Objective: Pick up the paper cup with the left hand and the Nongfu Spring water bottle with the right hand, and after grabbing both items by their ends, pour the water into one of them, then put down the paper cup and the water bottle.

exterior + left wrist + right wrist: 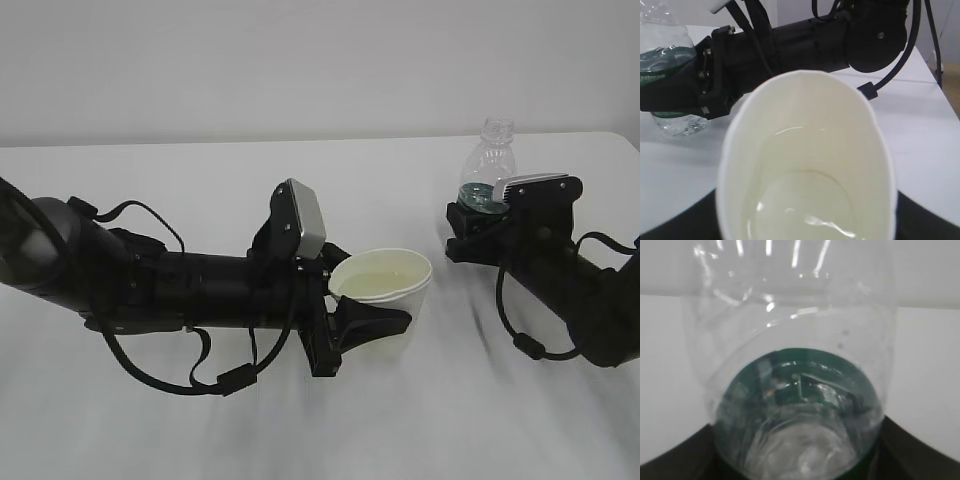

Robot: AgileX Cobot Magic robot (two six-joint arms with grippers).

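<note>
Fingers of both hands are pinching their loads: cup on one side, bottle on the other, both standing upright on the white surface (300, 440).

Starting with the bigger hardware, the left hand (365, 325) is clasping the paper cup (385, 290) well up its side, and the right hand (480, 222) is gripping the Nongfu Spring water bottle (488, 165) around its label band, to the right of the cup and well apart from it. Judging by looks, the bottle is looking nearly drained, so it is probably feeling light and its thin ribbed wall likely dents under a hard squeeze. The cup is carrying the water (800, 210), so its soft wall is likely to buckle; a gentle hold suits it. Label lettering (654, 78) is showing white on dark green, too blurred to read.
</note>
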